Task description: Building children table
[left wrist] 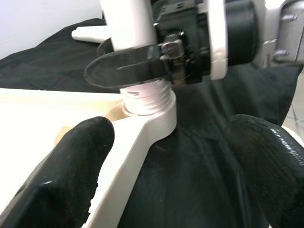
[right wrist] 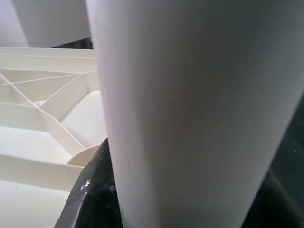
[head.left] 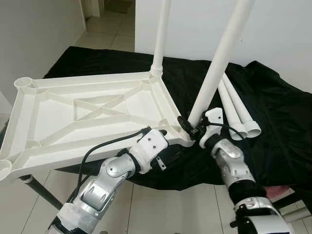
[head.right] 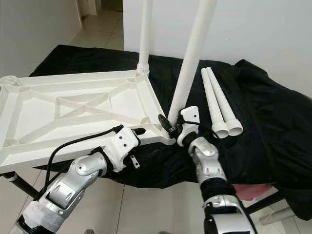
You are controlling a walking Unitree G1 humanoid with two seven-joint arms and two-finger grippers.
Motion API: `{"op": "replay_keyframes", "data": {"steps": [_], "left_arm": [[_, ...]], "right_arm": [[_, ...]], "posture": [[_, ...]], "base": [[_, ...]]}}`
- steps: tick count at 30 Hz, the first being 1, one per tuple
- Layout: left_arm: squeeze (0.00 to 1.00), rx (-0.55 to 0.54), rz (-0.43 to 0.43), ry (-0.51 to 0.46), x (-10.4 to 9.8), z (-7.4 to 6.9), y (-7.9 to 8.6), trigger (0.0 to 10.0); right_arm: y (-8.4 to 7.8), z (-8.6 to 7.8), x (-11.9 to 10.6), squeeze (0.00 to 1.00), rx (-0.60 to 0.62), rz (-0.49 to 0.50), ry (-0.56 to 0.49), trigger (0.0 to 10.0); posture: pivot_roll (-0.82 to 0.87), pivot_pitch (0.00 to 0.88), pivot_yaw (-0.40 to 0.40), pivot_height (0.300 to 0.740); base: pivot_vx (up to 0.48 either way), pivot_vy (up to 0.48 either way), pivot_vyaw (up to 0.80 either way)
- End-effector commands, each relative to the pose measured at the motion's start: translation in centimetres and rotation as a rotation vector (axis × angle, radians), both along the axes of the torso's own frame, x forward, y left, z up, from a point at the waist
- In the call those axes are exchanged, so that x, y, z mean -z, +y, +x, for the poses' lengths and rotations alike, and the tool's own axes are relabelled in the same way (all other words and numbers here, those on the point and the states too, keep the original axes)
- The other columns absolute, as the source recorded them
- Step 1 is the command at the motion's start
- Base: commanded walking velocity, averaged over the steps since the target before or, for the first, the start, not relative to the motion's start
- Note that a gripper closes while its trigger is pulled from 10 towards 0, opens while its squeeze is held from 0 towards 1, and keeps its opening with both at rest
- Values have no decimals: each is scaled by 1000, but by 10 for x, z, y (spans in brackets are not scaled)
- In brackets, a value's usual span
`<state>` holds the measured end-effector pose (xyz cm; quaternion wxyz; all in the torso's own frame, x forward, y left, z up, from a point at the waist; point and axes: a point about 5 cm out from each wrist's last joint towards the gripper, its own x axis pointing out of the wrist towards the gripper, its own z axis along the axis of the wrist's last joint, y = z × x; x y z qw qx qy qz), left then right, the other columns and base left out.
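Note:
The white plastic tabletop (head.left: 48, 141) lies upside down on a black cloth. One white leg (head.left: 162, 34) stands upright in its far right corner. A second leg (head.left: 219, 58) leans in the near right corner socket (left wrist: 147, 99), its threaded end at the socket's mouth. My right gripper (head.left: 190, 126) is shut on this leg just above the thread. My left gripper (left wrist: 171, 166) is open, with one finger over the tabletop's inside and the other over the cloth, straddling the rim beside that corner. Two loose legs (head.left: 239, 109) lie on the cloth to the right.
The black cloth (head.left: 273, 126) covers a low stand whose dark metal leg (head.left: 36, 190) shows at the lower left. Tiled floor runs along the near edge and back to a doorway (head.left: 109, 14). A white wall (head.left: 282, 29) stands behind.

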<state>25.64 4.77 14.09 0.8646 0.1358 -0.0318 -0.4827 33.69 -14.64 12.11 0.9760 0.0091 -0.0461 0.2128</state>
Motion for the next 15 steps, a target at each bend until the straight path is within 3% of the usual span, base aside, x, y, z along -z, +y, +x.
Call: {"op": "replay_keyframes", "data": {"steps": [1, 2, 3, 7, 9, 15], "left_arm": [[0, 6, 15, -6, 1, 0, -2, 10000], [0, 6, 15, -6, 1, 0, -2, 10000], [0, -7, 15, -19, 1, 0, -2, 10000], [0, -11, 15, -20, 1, 0, -2, 10000], [0, -21, 16, -21, 2, 0, -1, 10000], [0, -37, 14, -21, 2, 0, 0, 10000]], "right_arm": [[-11, -2, 13, 0, 146, 23, 81, 10000], [-11, -2, 13, 0, 146, 23, 81, 10000], [-10, -3, 15, 0, 257, 52, 107, 10000], [-8, -5, 15, 0, 310, 70, 114, 10000], [-3, -10, 16, 0, 462, 133, 135, 10000], [3, -14, 15, 0, 578, 169, 155, 10000]], "posture": [[21, 0, -70, 740], [21, 0, -70, 740], [20, 0, -71, 740], [20, 0, -73, 740], [24, 0, -77, 740], [28, 0, -80, 740]], "base": [[0, 0, 0], [0, 0, 0], [0, 0, 0], [0, 0, 0], [0, 0, 0], [0, 0, 0]]}}
